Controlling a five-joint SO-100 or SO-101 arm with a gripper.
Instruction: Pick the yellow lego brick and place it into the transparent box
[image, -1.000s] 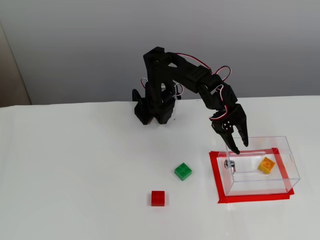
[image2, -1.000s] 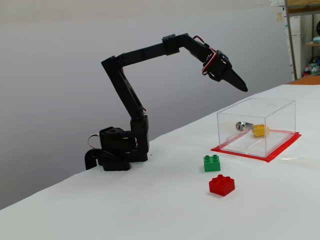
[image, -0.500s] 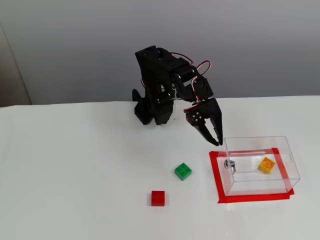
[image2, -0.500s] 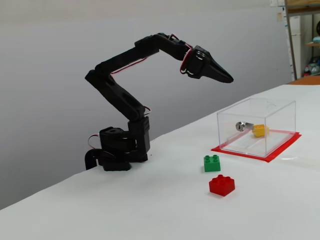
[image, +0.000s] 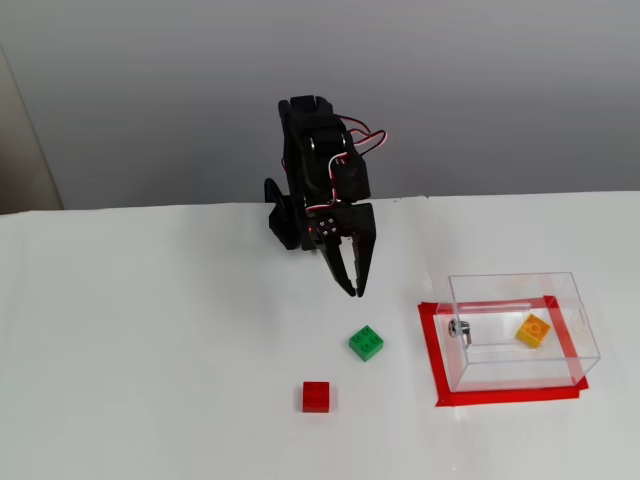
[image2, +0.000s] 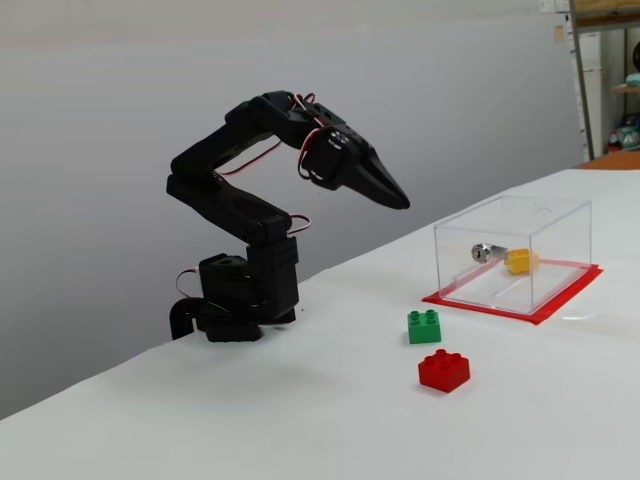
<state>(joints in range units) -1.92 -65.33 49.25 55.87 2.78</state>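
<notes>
A: Where is the yellow brick (image: 533, 330) now?

B: Inside the clear box (image: 520, 288), lying on its floor towards the right-hand end in a fixed view. In the other fixed view it shows through the wall (image2: 518, 261), just beside the small metal fitting (image2: 481, 252). The box stands on a red tape frame (image: 432, 350) on the white surface (image: 150, 340).

A: And the jaws?

B: Pressed together and empty, pointing down and forward, held in the air well apart from the box. The arm (image2: 235, 215) is folded back over its base.

A: So the job looks done. What could still go wrong?

B: Mostly a stray move. The green brick (image: 366, 343) sits near the spot below the jaws, with the red brick (image: 316, 396) a little nearer the camera. If the arm dips as it goes home, I judge it could knock the green one away.

A: And the box?

B: It looks light. A swing towards it could clip a wall, push it off the tape, or tip it and spill the brick.
</notes>
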